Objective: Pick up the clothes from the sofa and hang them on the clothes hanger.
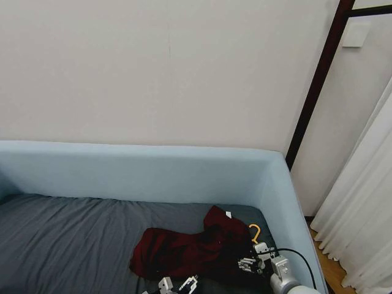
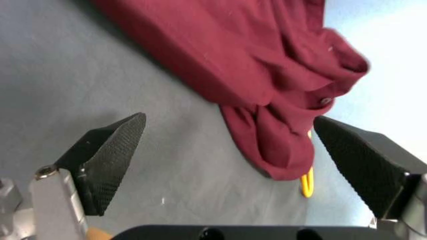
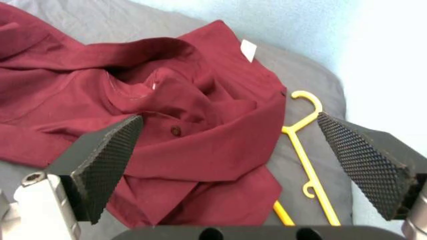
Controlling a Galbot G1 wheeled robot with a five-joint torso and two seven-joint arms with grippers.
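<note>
Maroon shirt [image 1: 184,248] lying directly under right gripper [image 3: 227,125], jaws apart; we are hovering left gripper [image 2: 230,122], likewise spread, beside its edge.

The left gripper [image 1: 177,285] is held low at the lower edge of the head view, fingers [image 2: 107,155] spread wide. The right gripper [image 1: 255,261] is held beside it, fingers [image 3: 100,160] likewise parted.

This is a room in a home. A pale blue sofa [image 1: 141,171] with a dark grey seat cushion [image 1: 61,239] stands against a plain cream wall [image 1: 153,67]. White curtains [image 1: 367,214] hang beside a dark door frame [image 1: 315,86]. A maroon shirt [image 1: 184,248] and a yellow clothes hanger [image 1: 255,231] lie on the seat.
</note>
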